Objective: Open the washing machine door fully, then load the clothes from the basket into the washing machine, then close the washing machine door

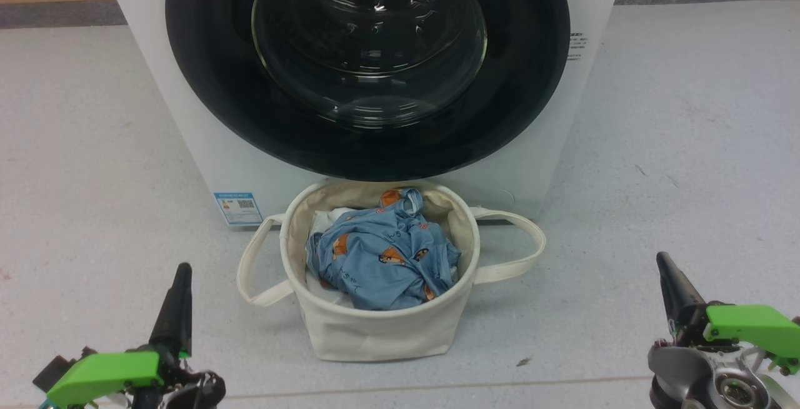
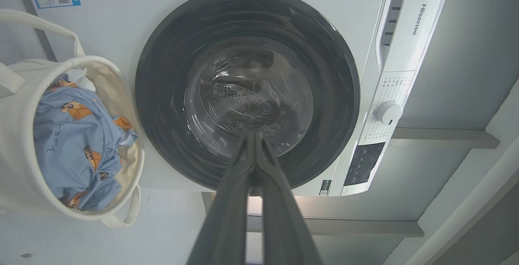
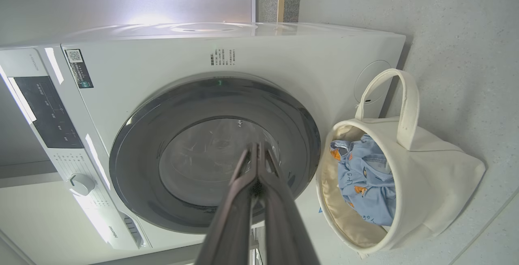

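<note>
Grey speckled floor (image 1: 687, 115) lies before you, and on it stands the washing machine (image 1: 181, 146), with the washing machine door (image 1: 369, 52) closed flat on its front. Just below the door you see the basket (image 1: 375, 328), and the clothes (image 1: 381, 259) lie crumpled inside it. Your left gripper (image 1: 183, 269) and right gripper (image 1: 661, 259) are both closed on nothing, one at each side, apart from the basket.

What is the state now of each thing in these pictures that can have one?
washing machine door: closed against the washing machine.
basket: upright on the floor, in front of the door, loaded.
clothes: crumpled in the basket, on top of white fabric.
left gripper: shut, empty.
right gripper: shut, empty.
</note>
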Available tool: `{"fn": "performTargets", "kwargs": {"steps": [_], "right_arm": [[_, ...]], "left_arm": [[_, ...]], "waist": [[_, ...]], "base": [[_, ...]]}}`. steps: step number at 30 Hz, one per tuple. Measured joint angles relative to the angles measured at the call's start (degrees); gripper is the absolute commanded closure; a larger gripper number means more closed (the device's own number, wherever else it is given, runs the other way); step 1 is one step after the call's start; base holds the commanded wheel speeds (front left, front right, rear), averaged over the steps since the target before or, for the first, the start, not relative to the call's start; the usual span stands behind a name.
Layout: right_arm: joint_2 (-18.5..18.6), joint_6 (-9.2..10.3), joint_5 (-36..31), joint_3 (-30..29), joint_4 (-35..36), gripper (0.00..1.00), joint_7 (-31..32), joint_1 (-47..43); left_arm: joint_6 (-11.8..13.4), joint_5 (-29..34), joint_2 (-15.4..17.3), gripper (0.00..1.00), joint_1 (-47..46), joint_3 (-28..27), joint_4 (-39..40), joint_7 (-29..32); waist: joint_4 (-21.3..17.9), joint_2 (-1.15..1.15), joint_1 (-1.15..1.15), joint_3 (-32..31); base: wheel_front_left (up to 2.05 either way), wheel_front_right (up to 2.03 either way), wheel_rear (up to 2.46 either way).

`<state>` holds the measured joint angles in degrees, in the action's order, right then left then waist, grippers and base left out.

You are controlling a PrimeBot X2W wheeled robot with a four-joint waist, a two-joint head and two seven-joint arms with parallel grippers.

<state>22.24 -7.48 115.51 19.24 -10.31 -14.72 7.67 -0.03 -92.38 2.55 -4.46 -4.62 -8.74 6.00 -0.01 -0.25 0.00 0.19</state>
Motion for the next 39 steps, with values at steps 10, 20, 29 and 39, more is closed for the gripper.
{"fn": "performTargets", "kwargs": {"steps": [10, 20, 29, 39], "right_arm": [[0.0, 0.00, 0.0, 0.0, 0.0, 1.00, 0.0, 0.0], [0.0, 0.00, 0.0, 0.0, 0.0, 1.00, 0.0, 0.0], [0.0, 0.00, 0.0, 0.0, 0.0, 1.00, 0.0, 0.0], [0.0, 0.00, 0.0, 0.0, 0.0, 1.00, 0.0, 0.0]], "left_arm": [[0.0, 0.0, 0.0, 1.00, 0.0, 0.0, 0.0, 0.0], [0.0, 0.0, 0.0, 1.00, 0.0, 0.0, 0.0, 0.0], [0.0, 0.0, 0.0, 1.00, 0.0, 0.0, 0.0, 0.0], [0.0, 0.0, 0.0, 1.00, 0.0, 0.0, 0.0, 0.0]], "waist": [[0.0, 0.00, 0.00, 0.0], [0.0, 0.00, 0.00, 0.0], [0.0, 0.00, 0.00, 0.0], [0.0, 0.00, 0.00, 0.0]], "base": [[0.00, 0.00, 0.00], [0.00, 0.00, 0.00], [0.00, 0.00, 0.00], [0.00, 0.00, 0.00]]}}
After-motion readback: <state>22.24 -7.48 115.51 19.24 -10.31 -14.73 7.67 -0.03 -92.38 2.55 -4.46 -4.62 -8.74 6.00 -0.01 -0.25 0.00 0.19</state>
